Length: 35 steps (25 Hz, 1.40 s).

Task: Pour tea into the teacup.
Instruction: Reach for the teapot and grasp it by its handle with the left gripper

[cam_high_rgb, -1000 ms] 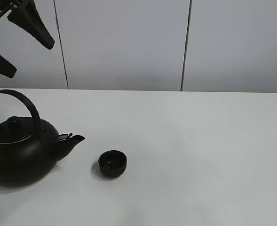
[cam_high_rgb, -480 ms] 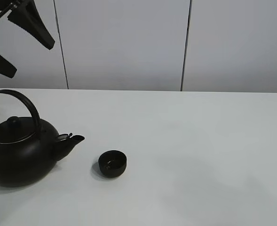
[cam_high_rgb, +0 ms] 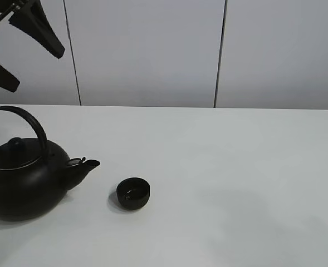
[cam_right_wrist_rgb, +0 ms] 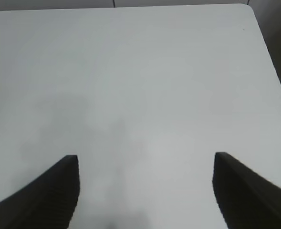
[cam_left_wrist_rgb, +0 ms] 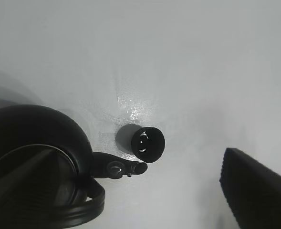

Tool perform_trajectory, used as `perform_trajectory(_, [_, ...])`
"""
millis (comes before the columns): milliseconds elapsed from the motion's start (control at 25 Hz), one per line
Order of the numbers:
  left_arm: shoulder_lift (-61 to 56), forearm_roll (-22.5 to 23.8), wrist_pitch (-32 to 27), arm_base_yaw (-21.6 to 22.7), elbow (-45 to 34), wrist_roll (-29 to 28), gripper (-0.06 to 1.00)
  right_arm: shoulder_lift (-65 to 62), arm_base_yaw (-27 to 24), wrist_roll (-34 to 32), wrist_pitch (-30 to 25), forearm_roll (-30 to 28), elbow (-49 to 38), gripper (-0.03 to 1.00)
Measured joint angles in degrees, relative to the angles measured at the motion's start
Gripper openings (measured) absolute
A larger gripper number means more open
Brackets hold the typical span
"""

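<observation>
Left gripper [cam_high_rgb: 38, 71] hangs wide open high above the teapot [cam_high_rgb: 24, 178], right gripper [cam_right_wrist_rgb: 146, 156] also spread and empty; teacup [cam_high_rgb: 133, 193] sits just beyond the spout [cam_high_rgb: 90, 164], untouched, so I would grasp the arched handle [cam_high_rgb: 13, 109] centrally to keep the pour steady.

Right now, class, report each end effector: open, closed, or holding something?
Left end effector: open, holding nothing, high above the teapot.
Right end effector: open, holding nothing, over the table.
</observation>
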State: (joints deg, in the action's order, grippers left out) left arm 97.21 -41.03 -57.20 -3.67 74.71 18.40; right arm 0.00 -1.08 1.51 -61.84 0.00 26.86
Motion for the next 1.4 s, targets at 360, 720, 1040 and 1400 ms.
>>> perform_trajectory(360, [0.0, 0.0, 0.0, 0.0, 0.0, 0.0, 0.66, 0.0, 0.0, -0.5, 0.0, -0.9, -0.1, 0.54])
perform_trajectory(720, [0.0, 0.0, 1.6, 0.0, 0.0, 0.0, 0.66, 0.0, 0.0, -0.5, 0.0, -0.9, -0.1, 0.54])
perform_trajectory(1040, [-1.6, -1.5, 6.4, 0.0, 2.6, 1.8, 0.66, 0.0, 0.0, -0.5, 0.0, -0.9, -0.1, 0.54])
perform_trajectory(1400, [-17.3, 4.9, 10.9, 0.2, 4.1, 4.5, 0.66, 0.1, 0.0, -0.6, 0.0, -0.9, -0.1, 0.54])
